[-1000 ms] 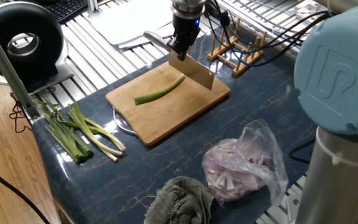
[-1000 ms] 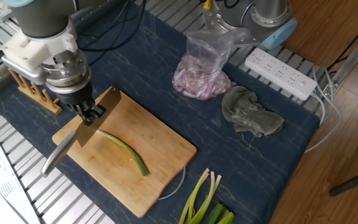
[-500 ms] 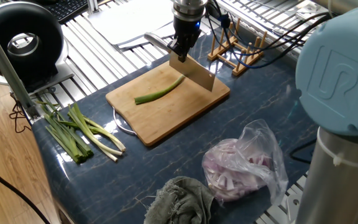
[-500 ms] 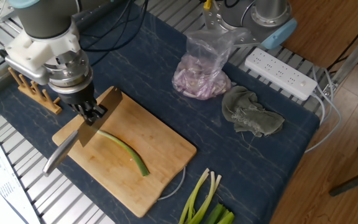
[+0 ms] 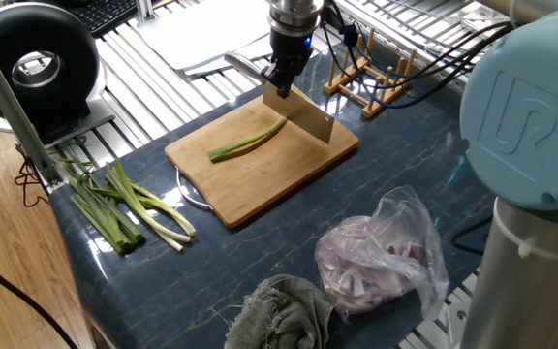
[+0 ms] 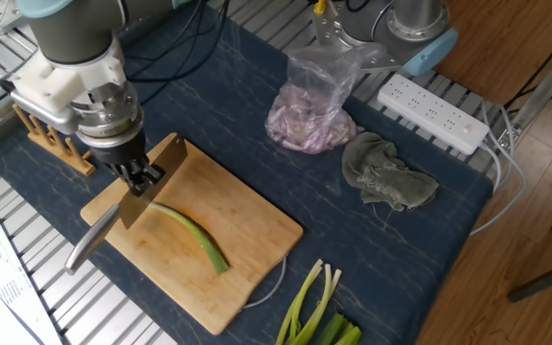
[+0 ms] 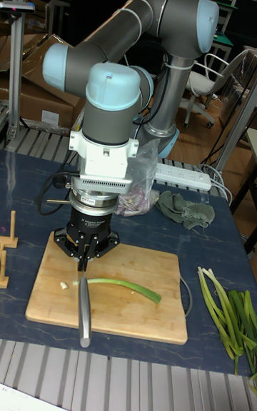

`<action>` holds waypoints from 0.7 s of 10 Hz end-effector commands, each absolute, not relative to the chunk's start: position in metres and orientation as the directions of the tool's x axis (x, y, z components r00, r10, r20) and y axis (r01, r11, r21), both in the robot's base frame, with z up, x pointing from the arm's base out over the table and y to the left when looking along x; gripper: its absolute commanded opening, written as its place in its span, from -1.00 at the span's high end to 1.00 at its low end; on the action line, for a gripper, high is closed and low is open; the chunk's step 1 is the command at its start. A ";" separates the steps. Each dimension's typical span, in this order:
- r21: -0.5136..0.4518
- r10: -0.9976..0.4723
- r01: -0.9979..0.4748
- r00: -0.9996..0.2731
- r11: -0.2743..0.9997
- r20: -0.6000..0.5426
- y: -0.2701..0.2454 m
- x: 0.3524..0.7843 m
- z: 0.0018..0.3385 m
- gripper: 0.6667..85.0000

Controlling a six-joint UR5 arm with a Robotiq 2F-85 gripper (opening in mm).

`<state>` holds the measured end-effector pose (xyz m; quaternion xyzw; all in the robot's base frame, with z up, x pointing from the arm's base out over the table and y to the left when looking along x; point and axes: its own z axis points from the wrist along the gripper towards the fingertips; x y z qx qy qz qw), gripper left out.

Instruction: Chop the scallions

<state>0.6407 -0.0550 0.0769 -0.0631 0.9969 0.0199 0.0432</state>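
Over the last second the gripper (image 6: pixel 140 178), clamped on the knife (image 6: pixel 127 206), has edged slightly down toward the cutting board (image 5: pixel 260 170), bringing the blade to the white end of the 1 scallion (image 5: pixel 248 142) lying mid-board. A small pale bit (image 7: pixel 63 285) already lies cut beside it, so chopping looks barely begun. More scallions (image 5: pixel 124 206) wait near the worktop (image 6: pixel 257 115) corner. The worktop is dark blue marble-patterned; a bag of onion slices (image 5: pixel 376 257), a rag (image 5: pixel 279 310) and a power strip (image 6: pixel 434 113) share it.
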 end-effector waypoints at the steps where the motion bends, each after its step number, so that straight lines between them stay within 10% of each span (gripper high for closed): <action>1: 0.047 -0.118 -0.123 -0.987 0.991 -0.111 -0.052 0.649 0.069 0.98; 7: 0.065 -0.095 -0.104 -0.988 0.992 -0.122 -0.040 0.684 0.101 0.98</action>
